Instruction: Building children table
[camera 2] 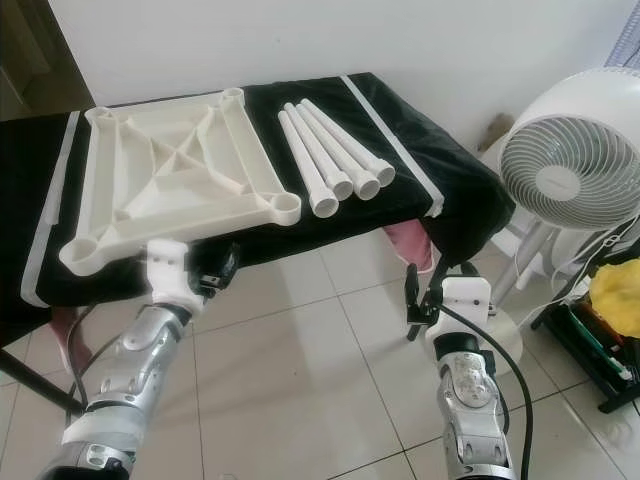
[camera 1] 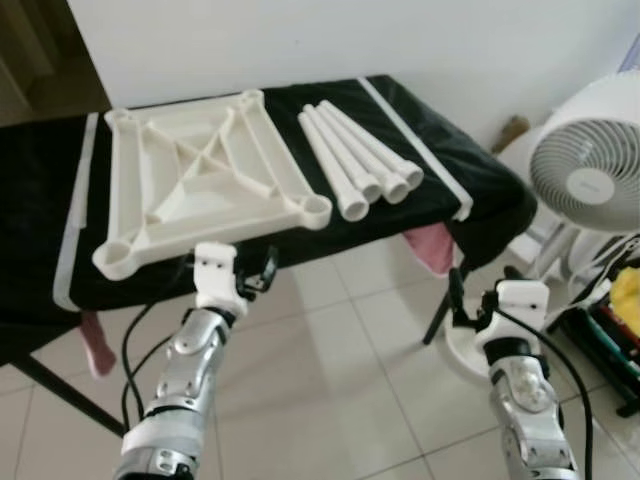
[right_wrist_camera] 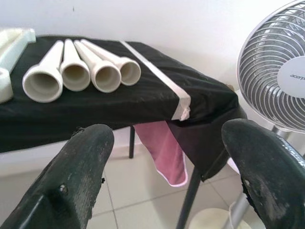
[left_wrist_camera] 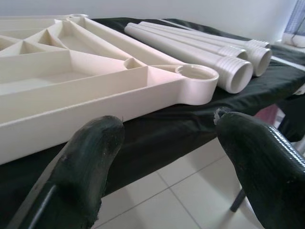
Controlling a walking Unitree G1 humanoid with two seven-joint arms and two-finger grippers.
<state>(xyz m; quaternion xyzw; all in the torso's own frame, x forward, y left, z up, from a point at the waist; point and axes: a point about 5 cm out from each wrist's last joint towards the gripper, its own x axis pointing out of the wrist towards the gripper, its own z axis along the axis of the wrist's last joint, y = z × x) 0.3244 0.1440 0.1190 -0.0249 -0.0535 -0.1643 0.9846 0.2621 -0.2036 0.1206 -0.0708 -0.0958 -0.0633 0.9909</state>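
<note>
A cream plastic tabletop (camera 1: 205, 180) lies underside up on the black-covered table (camera 1: 470, 170), its ribs and corner sockets showing. Beside it on the right lie several white tube legs (camera 1: 355, 155) side by side, their open threaded ends facing me. My left gripper (camera 1: 257, 274) hovers just in front of the table's front edge, left of the tabletop's near right corner socket (left_wrist_camera: 195, 78). It is open with nothing between its fingers (left_wrist_camera: 95, 148). My right gripper (camera 1: 458, 298) is at about the same height, off the table's right front corner, also open and empty, pointing toward the leg ends (right_wrist_camera: 78, 71).
A white floor fan (camera 1: 590, 170) stands close on the right, its base by my right arm. A pink cloth (camera 1: 432, 248) hangs under the table's right end beside a dark table leg (right_wrist_camera: 190, 191). A rack with a yellow item (camera 1: 625, 290) is at far right. Tiled floor (camera 1: 340, 370) lies below.
</note>
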